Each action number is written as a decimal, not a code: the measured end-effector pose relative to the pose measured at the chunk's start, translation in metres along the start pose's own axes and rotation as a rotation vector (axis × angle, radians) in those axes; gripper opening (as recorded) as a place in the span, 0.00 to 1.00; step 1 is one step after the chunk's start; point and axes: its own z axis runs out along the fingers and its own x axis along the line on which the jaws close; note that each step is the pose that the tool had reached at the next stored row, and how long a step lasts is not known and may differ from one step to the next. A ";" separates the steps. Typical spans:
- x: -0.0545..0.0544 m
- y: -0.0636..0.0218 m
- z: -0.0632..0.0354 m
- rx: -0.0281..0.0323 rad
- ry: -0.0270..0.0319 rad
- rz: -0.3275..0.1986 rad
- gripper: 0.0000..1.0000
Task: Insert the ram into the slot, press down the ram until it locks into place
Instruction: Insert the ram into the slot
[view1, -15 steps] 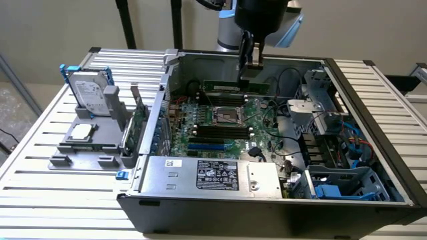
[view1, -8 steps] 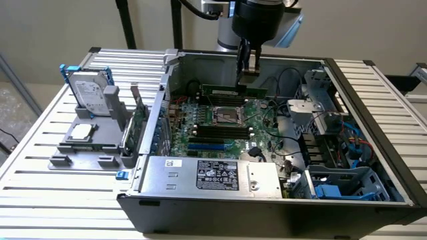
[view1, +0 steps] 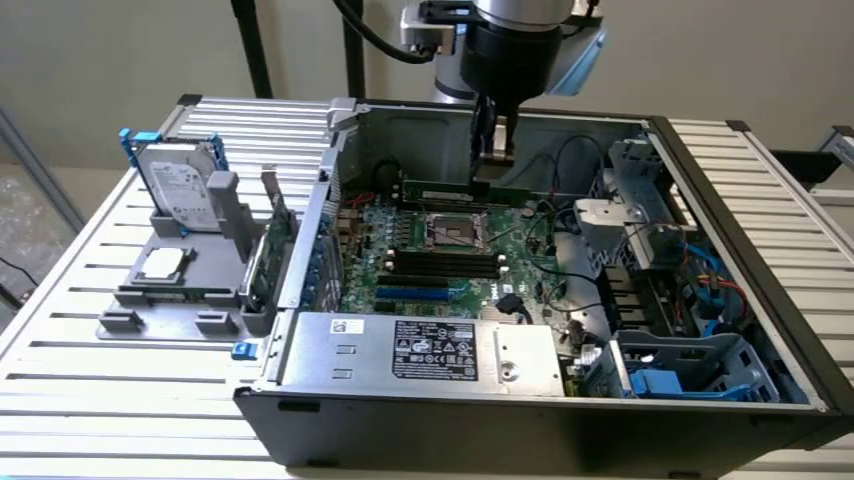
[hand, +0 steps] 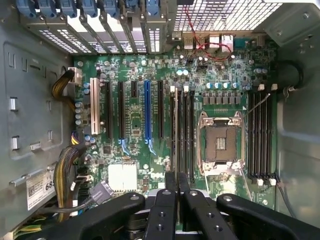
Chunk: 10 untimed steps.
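**Open computer case (view1: 534, 420) on a slatted bench: memory installation in progress.**

Upper centre of the exterior view: the gripper (view1: 495, 162) reaches down into the case, its fingers clamped on the ram (view1: 445, 188). The green stick is held level and on edge, and extends from the fingers toward the frame's left. It hangs above the motherboard without touching it, appearing just above the empty CPU socket (view1: 454, 232). A bank of black memory slots (view1: 438, 262) lies at frame centre, between that socket and the blue expansion socket (view1: 414, 293).

Wrist view: the gripper (hand: 176, 187) has its fingers pressed together on the ram (hand: 176, 135), seen edge-on as a thin pale line. The line runs along the black memory slots (hand: 187, 130), which sit between the blue expansion socket (hand: 147, 112) and the CPU socket (hand: 220, 142) (a second bank lies on that socket's far side).

Status, as judged: the stick is in hand and over the board, roughly parallel to the slots. It is not yet seated, and the slot it is aimed at cannot be told. Insertion and the locking press remain.
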 end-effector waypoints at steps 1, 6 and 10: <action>0.000 0.0001 0.0018 0.0000 0.0001 0.000 0.13; 0.000 0.0015 0.0111 0.0000 0.0000 -0.001 0.13; 0.000 0.0027 0.0183 0.0000 -0.0001 -0.002 0.13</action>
